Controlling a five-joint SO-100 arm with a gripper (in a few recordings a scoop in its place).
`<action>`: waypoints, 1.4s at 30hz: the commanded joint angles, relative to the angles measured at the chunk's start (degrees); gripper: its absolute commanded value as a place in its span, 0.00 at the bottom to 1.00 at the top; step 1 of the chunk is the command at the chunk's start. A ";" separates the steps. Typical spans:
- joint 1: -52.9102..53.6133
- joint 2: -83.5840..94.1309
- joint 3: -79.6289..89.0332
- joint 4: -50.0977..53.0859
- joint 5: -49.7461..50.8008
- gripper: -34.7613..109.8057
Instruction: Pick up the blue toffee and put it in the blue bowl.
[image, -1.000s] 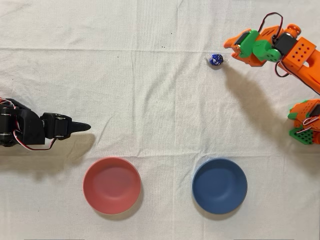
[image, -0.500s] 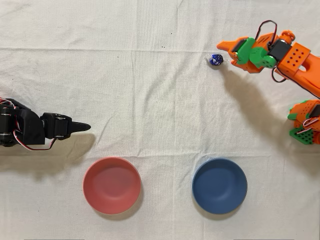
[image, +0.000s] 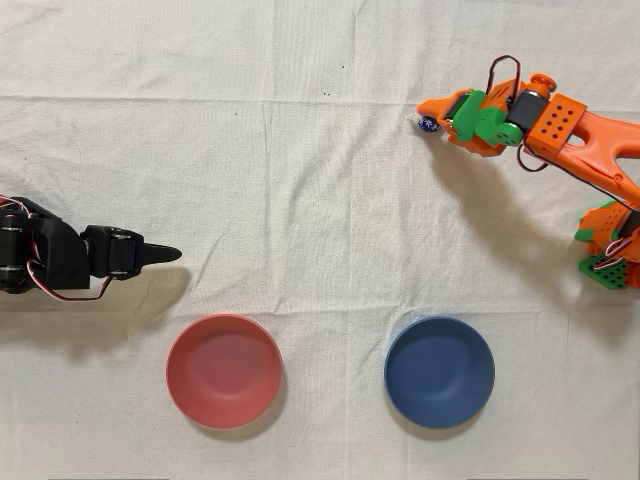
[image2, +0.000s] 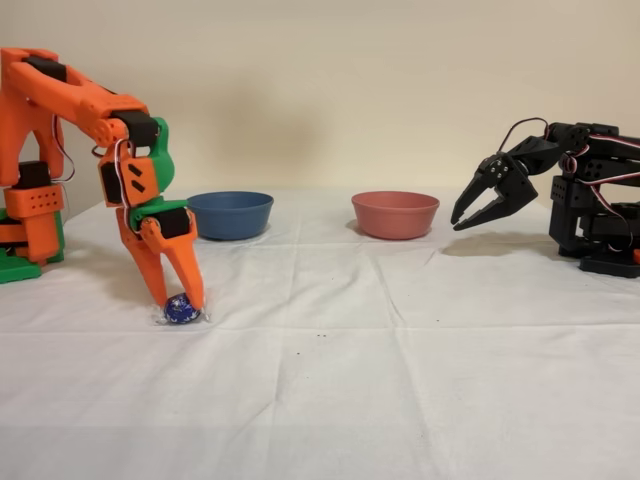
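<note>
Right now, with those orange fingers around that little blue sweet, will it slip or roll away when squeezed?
Possibly. The blue toffee looks round, so it may roll if nudged. Its shiny foil probably makes it slippery between the fingers. It looks tiny, so likely light; the twisted wrapper ends would probably crumple.

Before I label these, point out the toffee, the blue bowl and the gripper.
toffee (image2: 181, 309), fixed view, blue foil middle.
blue bowl (image: 439, 371), overhead view, bare inside floor.
gripper (image2: 181, 300), fixed view, midway between fingertips.
</note>
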 joint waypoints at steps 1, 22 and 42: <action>0.79 0.53 -4.22 -0.18 -0.09 0.52; 0.88 -4.04 -7.03 -0.97 -2.37 0.37; 2.55 5.27 -3.52 1.32 -9.32 0.32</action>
